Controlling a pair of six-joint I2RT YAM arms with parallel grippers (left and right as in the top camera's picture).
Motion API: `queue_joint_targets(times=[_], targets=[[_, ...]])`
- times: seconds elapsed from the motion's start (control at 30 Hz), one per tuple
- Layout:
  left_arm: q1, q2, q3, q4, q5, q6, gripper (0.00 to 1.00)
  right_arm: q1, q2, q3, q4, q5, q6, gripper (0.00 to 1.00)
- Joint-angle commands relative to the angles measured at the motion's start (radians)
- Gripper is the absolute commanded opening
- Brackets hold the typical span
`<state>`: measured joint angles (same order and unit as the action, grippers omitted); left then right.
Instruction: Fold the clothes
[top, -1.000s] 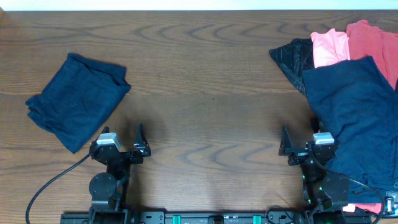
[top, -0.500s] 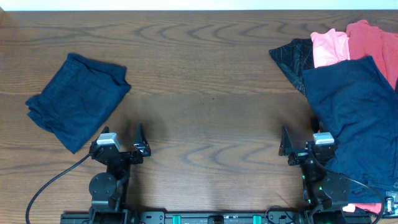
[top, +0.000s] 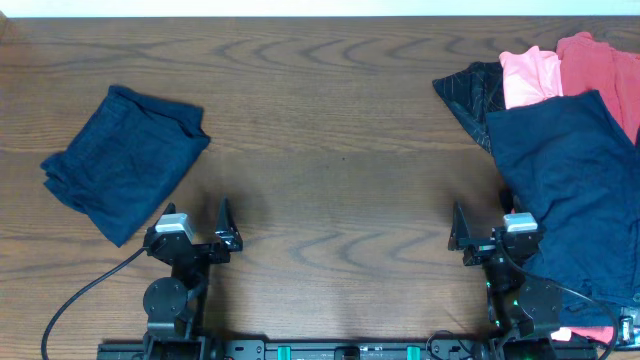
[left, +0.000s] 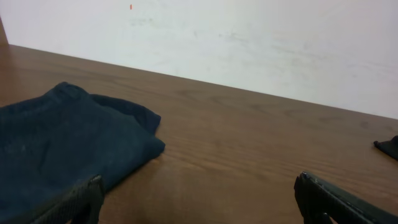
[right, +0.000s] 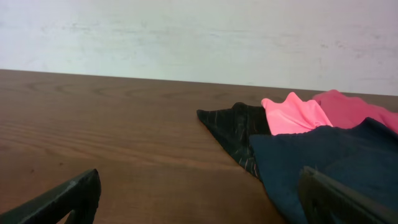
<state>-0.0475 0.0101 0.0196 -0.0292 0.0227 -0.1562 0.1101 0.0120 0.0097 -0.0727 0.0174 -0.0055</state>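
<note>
Lying beside wide left fingers (left: 78, 198): folded navy garment (top: 125, 160); clothes pile (top: 570, 170) beside wide right fingers (right: 71, 194).

At 3 o'clock overhead, a navy garment (top: 570, 190) runs off the frame's edge — and covers part of the black striped piece (top: 470, 90), the pink top (top: 530, 75) and the red one (top: 600, 62). The left wrist view crops the folded navy cloth (left: 62, 149) at 8 o'clock; at 3 o'clock, only a dark sliver (left: 388, 147) shows.

Brown wood-grain table (top: 340, 120), pale wall (left: 249, 43) behind, perhaps faintly scuffed.
</note>
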Motion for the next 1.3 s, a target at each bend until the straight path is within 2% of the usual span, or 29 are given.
queue_joint_targets(times=[0.0,0.8,0.93,1.07,1.17,1.27], targets=[[0.004,-0.006,-0.016,-0.041,-0.016,0.010,0.98,0.009,-0.005,-0.004,0.000,0.001,-0.011,0.99],[0.004,-0.006,-0.016,-0.041,-0.016,0.010,0.98,0.009,-0.005,-0.005,0.001,0.000,-0.010,0.99],[0.004,-0.006,-0.016,-0.041,0.006,0.010,0.98,0.009,-0.005,-0.004,-0.001,-0.019,-0.006,0.99],[0.004,-0.006,-0.016,-0.039,0.019,0.009,0.98,0.009,-0.005,-0.004,0.001,-0.035,0.079,0.99],[0.004,-0.002,-0.010,-0.043,0.069,0.010,0.98,0.009,-0.003,-0.004,0.001,-0.056,0.085,0.99],[0.004,0.026,0.022,-0.097,0.110,0.009,0.98,0.009,0.010,0.008,-0.004,-0.055,0.087,0.99]])
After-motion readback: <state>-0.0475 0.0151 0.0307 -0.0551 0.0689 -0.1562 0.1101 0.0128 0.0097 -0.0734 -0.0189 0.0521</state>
